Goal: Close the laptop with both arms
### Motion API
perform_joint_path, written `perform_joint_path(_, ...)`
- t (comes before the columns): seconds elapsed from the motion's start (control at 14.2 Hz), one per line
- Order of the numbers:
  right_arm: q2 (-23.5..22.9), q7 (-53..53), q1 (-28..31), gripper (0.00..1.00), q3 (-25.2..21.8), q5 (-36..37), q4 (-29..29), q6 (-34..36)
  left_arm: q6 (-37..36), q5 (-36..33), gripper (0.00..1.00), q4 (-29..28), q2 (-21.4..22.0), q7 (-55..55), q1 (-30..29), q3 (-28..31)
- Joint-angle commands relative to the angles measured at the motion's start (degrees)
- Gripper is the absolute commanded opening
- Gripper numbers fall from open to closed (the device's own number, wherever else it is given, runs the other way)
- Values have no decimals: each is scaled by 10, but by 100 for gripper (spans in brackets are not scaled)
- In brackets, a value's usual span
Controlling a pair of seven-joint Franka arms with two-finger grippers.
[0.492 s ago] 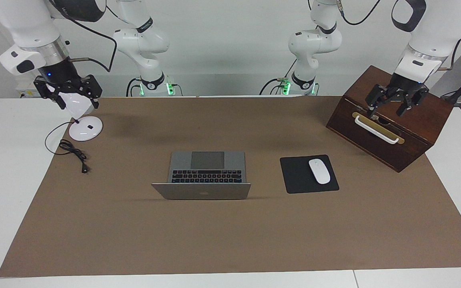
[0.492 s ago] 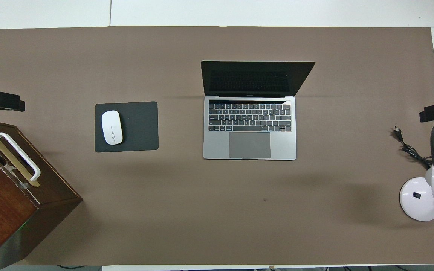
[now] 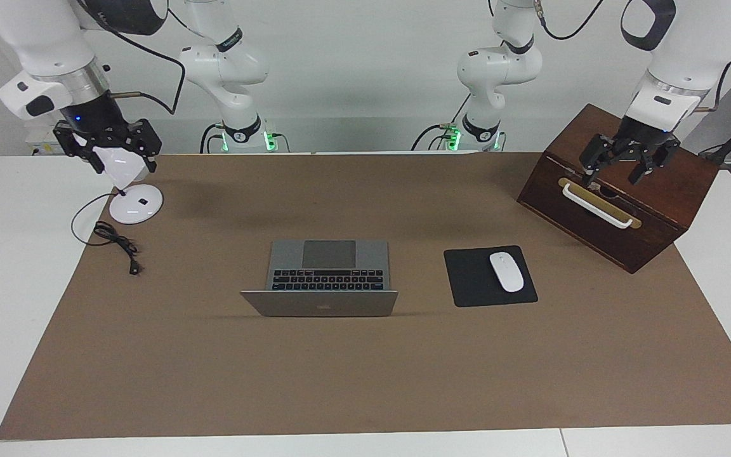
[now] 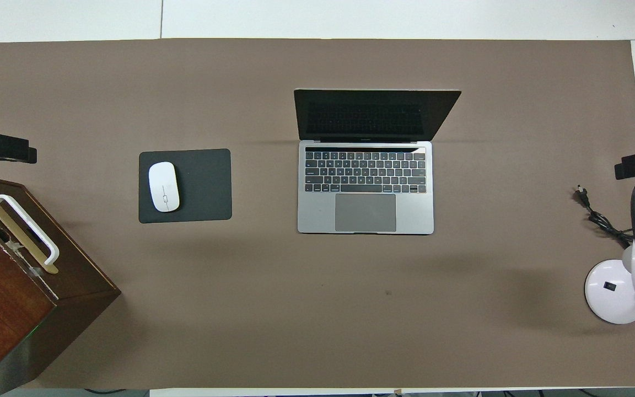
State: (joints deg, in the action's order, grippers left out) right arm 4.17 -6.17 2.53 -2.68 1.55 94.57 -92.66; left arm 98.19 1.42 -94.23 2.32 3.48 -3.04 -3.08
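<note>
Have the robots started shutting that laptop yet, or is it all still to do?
Nothing looks done: the laptop stands open, lid up. Nothing is in hand either. The left gripper hangs over the wooden box, the right gripper over the desk lamp. Reaching the lid and folding it down remain.

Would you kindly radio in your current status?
Left gripper over dark wooden box; right gripper over white desk lamp. Silver-grey laptop open, untouched.

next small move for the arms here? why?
Probably bring both grippers in over the laptop. Its lid stands open, untouched. The left gripper hangs over the wooden box, the right gripper over the lamp, both well away from it.
</note>
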Motion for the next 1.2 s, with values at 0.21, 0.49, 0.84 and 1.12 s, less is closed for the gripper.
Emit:
perform_joint_path(0.21,7,-15,29,100,3,-33,13,-9,3,-9,100,-15,14,-3,7,7)
perform_joint_path(0.49,7,-18,23,100,4,-32,20,-53,3,-9,100,-16,15,-3,4,7)
perform_joint_path(0.84,-21,-11,23,85,6,-27,15,-133,12,-8,64,-23,15,-4,2,8)
perform_joint_path(1.12,-95,-9,22,31,8,-23,-61,-170,21,-8,0,-32,22,-3,1,8)
